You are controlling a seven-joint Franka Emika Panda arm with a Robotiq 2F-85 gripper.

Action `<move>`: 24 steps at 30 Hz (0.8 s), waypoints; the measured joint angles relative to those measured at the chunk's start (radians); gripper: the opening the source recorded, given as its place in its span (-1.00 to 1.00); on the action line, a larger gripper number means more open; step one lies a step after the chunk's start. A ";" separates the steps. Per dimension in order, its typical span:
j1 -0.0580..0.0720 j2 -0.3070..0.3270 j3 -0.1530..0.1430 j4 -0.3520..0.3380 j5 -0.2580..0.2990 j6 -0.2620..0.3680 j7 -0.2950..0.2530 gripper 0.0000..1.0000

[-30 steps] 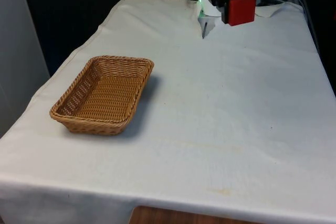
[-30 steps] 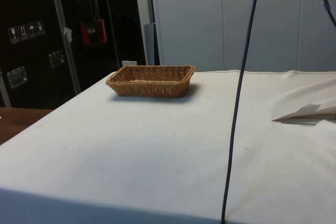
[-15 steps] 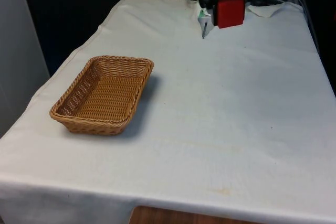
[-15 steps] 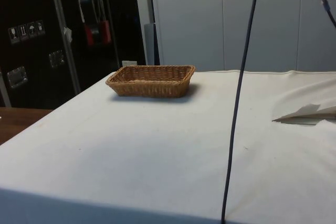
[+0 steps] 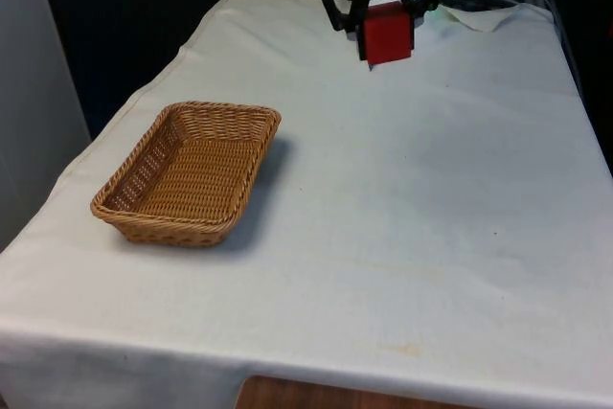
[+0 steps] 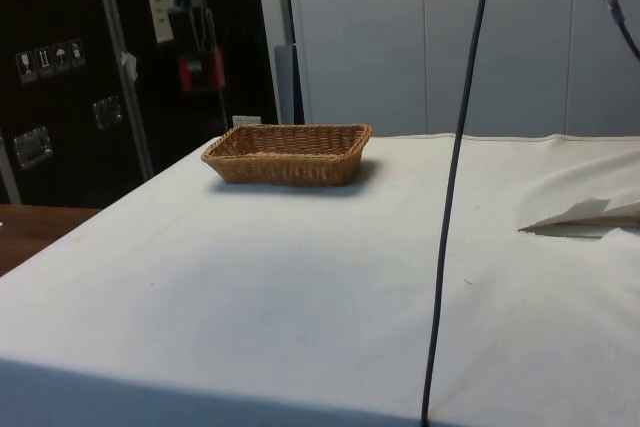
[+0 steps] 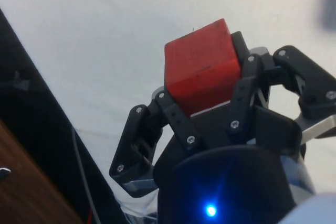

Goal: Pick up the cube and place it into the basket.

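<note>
Front view: red cube (image 5: 388, 33) held aloft in the black gripper (image 5: 384, 18) over the far end of the tabletop (image 5: 412, 198), well apart from the wicker basket (image 5: 189, 171) near the front view's left edge. Basket's long axis running from near to far. Fingers partly hidden behind the cube.

Side view: same cube (image 6: 201, 71) seen small and dark-set against the cabinets, hanging above and beyond the basket (image 6: 288, 152); gripper (image 6: 199, 57) hard to make out against the black background. Cable (image 6: 455, 187) crossing the foreground. Basket seen low and broadside.

Wrist view: fingers (image 7: 247, 90) clamped on opposite faces of the cube (image 7: 202, 66), one corner tilted upward, white cloth behind. Gripper (image 7: 209, 98) linkage clearly visible here.
</note>
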 measured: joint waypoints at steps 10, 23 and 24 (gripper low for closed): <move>-0.007 0.016 -0.034 0.000 0.030 0.000 -0.015 -0.96; -0.009 0.031 -0.074 0.000 0.054 0.001 -0.004 -0.96; -0.009 0.033 -0.077 0.000 0.055 0.002 -0.002 -0.96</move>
